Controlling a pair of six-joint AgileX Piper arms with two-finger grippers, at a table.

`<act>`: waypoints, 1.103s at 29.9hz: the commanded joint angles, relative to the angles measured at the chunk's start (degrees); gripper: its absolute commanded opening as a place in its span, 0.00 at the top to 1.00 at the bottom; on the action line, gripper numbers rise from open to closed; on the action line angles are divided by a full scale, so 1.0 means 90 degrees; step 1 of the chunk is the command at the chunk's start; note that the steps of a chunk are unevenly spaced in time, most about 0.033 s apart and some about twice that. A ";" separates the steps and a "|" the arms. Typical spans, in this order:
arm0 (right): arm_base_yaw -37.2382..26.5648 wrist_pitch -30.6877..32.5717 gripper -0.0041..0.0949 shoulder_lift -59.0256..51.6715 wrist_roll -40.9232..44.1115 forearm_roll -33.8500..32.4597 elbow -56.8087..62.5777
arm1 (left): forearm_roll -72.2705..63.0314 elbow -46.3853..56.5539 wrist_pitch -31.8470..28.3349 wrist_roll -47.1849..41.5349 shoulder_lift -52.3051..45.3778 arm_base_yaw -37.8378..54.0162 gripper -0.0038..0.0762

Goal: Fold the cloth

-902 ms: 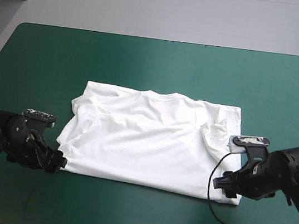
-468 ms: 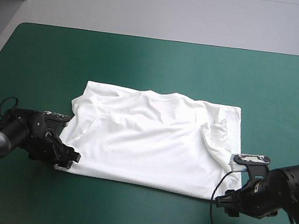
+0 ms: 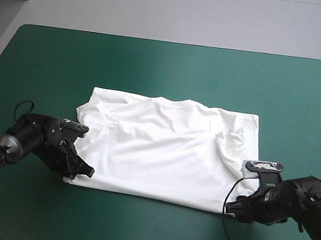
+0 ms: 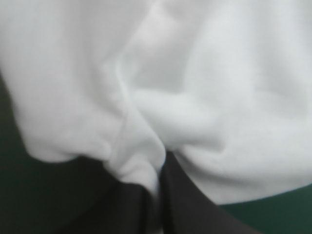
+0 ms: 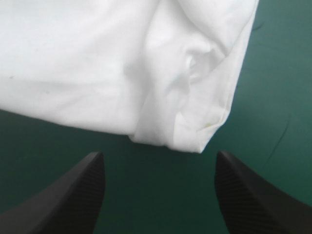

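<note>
Lifting now would skew the T-shirt [image 3: 165, 151] lying centre of the table [image 3: 47, 67]. Your left gripper [image 3: 83, 170] pinches its 8 o'clock corner; the right gripper [image 5: 158, 158] gapes wide, just short of the 4 o'clock corner.

The high view looks forward and down over the whole teal-green table cover [image 3: 168, 67]. Both wrist views look from close up at the near corners of the white short-sleeved T-shirt [image 3: 168, 151], the left one closest.
</note>
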 commanded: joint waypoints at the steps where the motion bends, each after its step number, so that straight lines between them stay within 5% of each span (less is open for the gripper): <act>1: 0.0004 -0.0432 0.35 0.0394 -0.0024 -0.0045 -0.0121 | -0.0783 0.0034 -0.0420 -0.0017 0.0083 -0.0281 0.96; 9: 0.0004 -0.0904 0.39 0.1434 -0.0013 -0.0008 0.0213 | -0.0762 0.0034 -0.0425 -0.0017 0.0083 -0.0292 0.96; 12: 0.0004 -0.1012 0.55 0.1577 -0.0013 -0.0008 0.0307 | -0.0751 0.0034 -0.0425 -0.0017 0.0083 -0.0292 0.96; 17: 0.0004 -0.0998 0.98 0.1457 -0.0013 -0.0182 0.0354 | -0.0380 -0.0025 -0.0383 -0.0182 -0.0051 -0.0292 0.96; 27: 0.0004 -0.0436 0.97 0.0541 0.0085 -0.0500 -0.0391 | 0.0092 -0.1299 0.0765 -0.0452 -0.0377 -0.0281 0.96; 33: 0.0004 -0.0792 0.97 0.0533 0.0030 -0.1269 -0.1563 | 0.0476 -0.2482 0.0778 -0.0418 -0.0280 -0.0254 0.96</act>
